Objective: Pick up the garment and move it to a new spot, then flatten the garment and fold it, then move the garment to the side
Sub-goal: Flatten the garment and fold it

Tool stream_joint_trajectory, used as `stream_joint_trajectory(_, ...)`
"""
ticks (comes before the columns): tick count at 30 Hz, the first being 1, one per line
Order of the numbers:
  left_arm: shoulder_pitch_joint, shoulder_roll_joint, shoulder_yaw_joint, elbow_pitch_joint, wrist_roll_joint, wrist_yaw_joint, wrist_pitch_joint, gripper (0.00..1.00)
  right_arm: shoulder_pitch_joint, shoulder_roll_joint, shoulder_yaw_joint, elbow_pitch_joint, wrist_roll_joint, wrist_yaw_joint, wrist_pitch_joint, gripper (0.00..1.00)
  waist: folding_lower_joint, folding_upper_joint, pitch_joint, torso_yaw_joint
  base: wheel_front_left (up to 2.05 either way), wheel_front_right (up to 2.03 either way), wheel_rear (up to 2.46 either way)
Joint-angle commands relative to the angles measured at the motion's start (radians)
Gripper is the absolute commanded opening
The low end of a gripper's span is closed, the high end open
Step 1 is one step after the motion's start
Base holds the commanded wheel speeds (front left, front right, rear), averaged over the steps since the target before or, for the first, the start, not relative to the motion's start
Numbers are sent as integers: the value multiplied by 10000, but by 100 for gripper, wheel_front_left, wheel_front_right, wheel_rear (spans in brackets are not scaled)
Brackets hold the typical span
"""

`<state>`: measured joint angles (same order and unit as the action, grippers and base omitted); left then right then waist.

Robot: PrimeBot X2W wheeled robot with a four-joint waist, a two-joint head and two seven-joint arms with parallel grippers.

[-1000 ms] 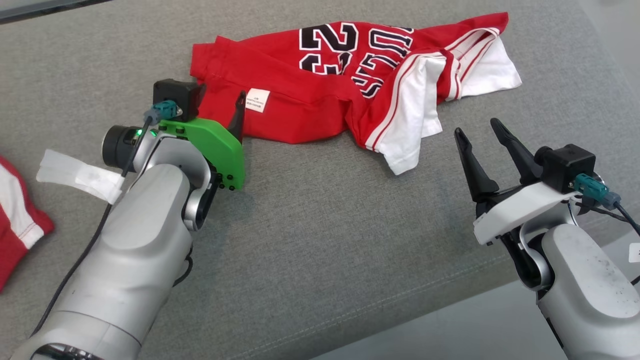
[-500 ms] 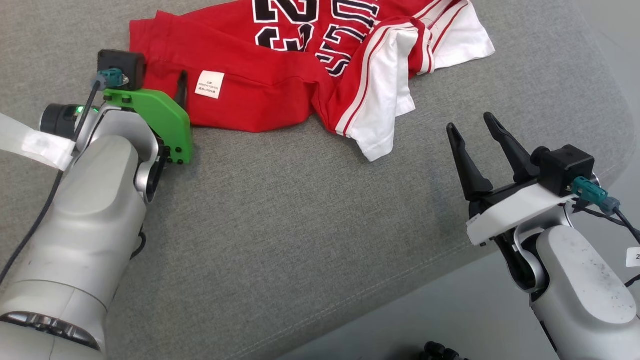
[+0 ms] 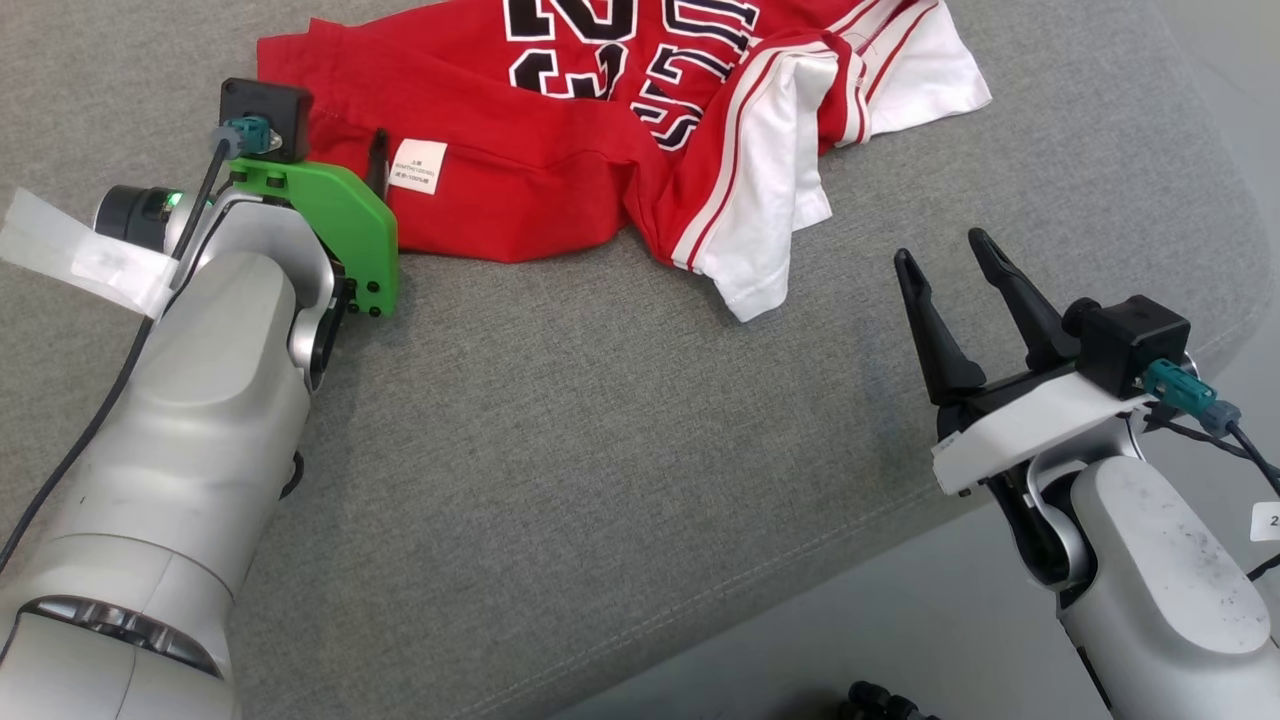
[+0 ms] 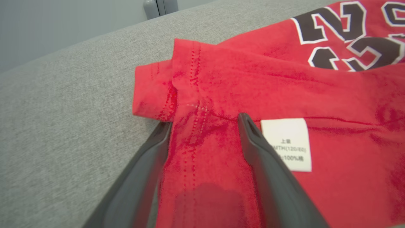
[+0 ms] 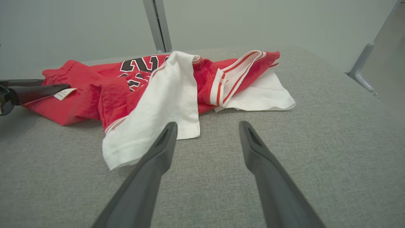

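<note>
Partly cut off up top, jersey [image 3: 560, 150] lies crumpled on grey cushion [image 3: 600, 450]. Open left claw [image 4: 205, 122] straddles its hem corner by label [image 4: 286, 144], fingers mostly hidden behind green bracket [image 3: 340, 215]. Open right claw [image 3: 942, 250] hovers over cushion.

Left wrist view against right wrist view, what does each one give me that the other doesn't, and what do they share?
Left wrist view: the open left gripper with the garment's red corner between its fingers, the hem stitching close up and the white label's print large.
Right wrist view: the open right gripper over bare grey cushion, short of the cloth, plus the white sleeve, the red-and-white striped trim and a grey post behind.
Both: the red garment, its label, the dark numerals and the cushion.
</note>
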<state>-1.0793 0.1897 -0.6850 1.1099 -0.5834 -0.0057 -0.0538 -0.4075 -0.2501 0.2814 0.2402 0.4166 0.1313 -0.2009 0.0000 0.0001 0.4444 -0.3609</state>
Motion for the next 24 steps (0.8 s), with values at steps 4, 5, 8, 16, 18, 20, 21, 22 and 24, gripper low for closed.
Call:
stream_joint_trajectory(4, -129, -144, -102, 200, 80, 303, 95, 100, 162, 52, -57, -2, -97, -10, -42, 100, 0, -1, -29, 74, 0, 0, 0)
stream_joint_trajectory(5, -113, -187, -116, 222, 56, 331, 146, 100, 178, 49, -66, -4, -103, -10, -38, 100, 0, -1, -37, 95, 0, 0, 0)
stream_joint_trajectory(8, -68, -322, -197, 233, 39, 345, 354, 100, 217, 66, -86, -22, -107, -10, -24, 100, 0, -1, -60, 159, 0, 0, 0)
stream_joint_trajectory(16, -134, -532, -380, 37, 35, 514, 893, 52, 235, 112, -69, -88, -120, -10, 19, 100, 0, -1, -96, 197, 0, 0, 0)
stream_joint_trajectory(18, -196, -525, -411, -204, 26, 536, 888, 44, 225, 118, -64, -89, -126, -10, 12, 100, 0, -1, -83, 168, 0, 0, 0)
stream_joint_trajectory(20, -238, -489, -386, -366, 4, 588, 776, 45, 222, 126, -58, -71, -113, -10, -6, 100, 0, -1, -77, 146, 0, 0, 0)
stream_joint_trajectory(21, -225, -457, -393, -425, 6, 616, 777, 45, 226, 128, -57, -56, -107, -10, -18, 100, 0, -1, -77, 135, 0, 0, 0)
stream_joint_trajectory(22, -213, -433, -417, -491, 29, 663, 796, 45, 236, 129, -60, -43, -104, -10, -30, 100, 0, -1, -80, 127, 0, 0, 0)
stream_joint_trajectory(24, -205, -414, -434, -644, 29, 704, 814, 46, 270, 134, -85, -28, -105, -10, -42, 100, 0, -1, -90, 126, 0, 0, 0)
